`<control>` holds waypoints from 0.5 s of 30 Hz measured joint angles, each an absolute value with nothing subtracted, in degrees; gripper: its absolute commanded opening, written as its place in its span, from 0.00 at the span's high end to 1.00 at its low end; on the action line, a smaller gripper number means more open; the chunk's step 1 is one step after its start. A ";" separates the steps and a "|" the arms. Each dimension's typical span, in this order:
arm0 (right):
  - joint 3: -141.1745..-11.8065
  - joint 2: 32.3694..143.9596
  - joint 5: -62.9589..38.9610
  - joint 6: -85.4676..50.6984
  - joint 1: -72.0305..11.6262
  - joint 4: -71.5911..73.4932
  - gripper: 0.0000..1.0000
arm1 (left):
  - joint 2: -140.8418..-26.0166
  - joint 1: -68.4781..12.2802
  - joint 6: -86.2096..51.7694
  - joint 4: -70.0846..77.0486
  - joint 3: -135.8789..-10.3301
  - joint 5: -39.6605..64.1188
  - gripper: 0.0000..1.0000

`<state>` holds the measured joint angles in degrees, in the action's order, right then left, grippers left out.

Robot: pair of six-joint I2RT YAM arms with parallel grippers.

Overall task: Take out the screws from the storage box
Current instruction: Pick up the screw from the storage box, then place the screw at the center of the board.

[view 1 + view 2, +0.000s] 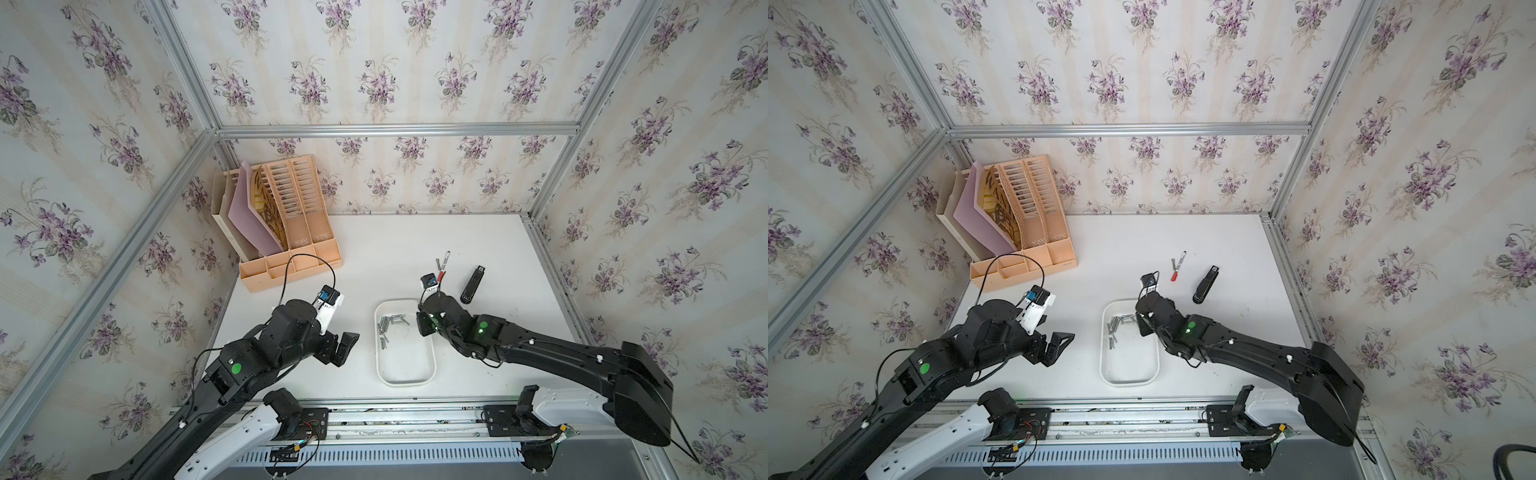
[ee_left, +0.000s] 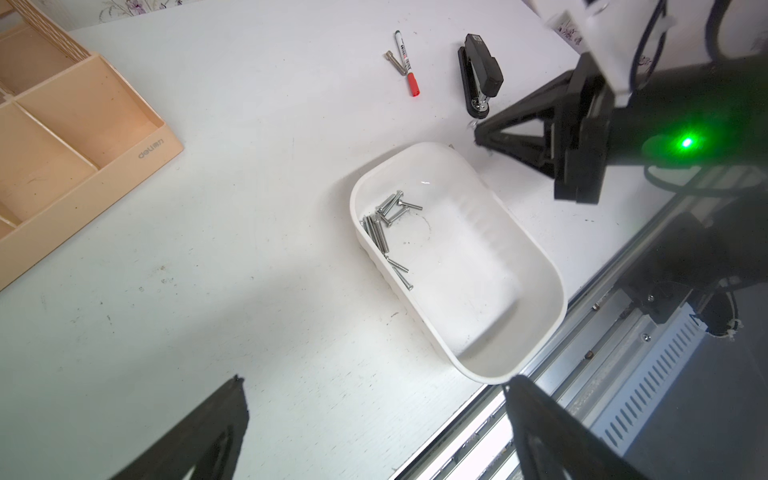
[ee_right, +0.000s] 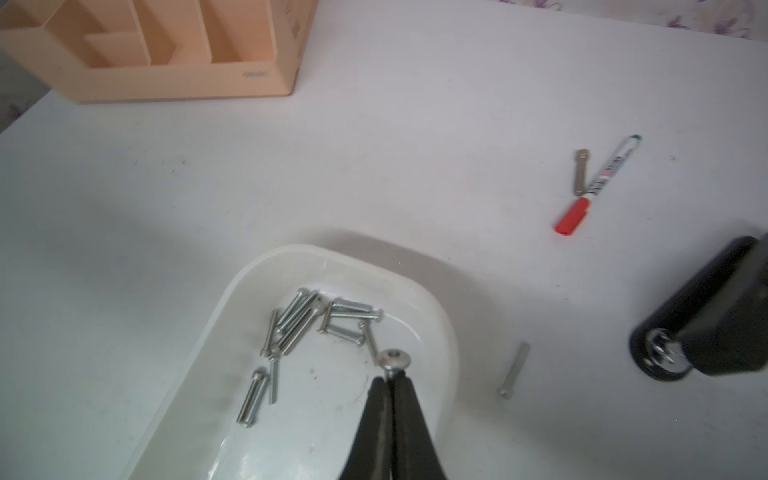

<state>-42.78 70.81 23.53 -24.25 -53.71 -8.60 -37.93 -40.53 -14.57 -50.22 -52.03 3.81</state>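
Here the right end effector [image 3: 390, 380] is clamped on one screw [image 3: 393, 360] above the storage box [image 2: 478, 282], which holds about a dozen screws [image 3: 299, 320]. Two loose screws [image 3: 515, 370] lie on the white bench [image 1: 415, 249] with one marker [image 3: 611, 166] and one stapler [image 2: 478, 75]. The left end effector [image 2: 376, 379] is spread wide, empty. Floral wallpaper [image 1: 374, 62] lines the walls.
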 measured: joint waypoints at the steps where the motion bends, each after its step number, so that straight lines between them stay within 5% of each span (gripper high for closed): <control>1: -41.80 69.71 24.21 -25.58 -50.72 -8.62 1.00 | -37.56 -40.53 -14.57 -50.22 -52.03 3.81 0.01; 7: -40.45 74.96 19.16 -30.57 -35.38 -9.93 1.00 | -34.85 -40.60 -14.55 -50.17 -52.03 3.79 0.01; 15: -43.51 88.07 13.10 -33.06 -32.36 -12.27 1.00 | -32.84 -41.04 -14.06 -50.15 -51.75 1.48 0.01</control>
<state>-43.51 88.07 13.10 -33.06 -32.36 -12.27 -32.84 -41.04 -14.06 -50.15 -51.75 1.48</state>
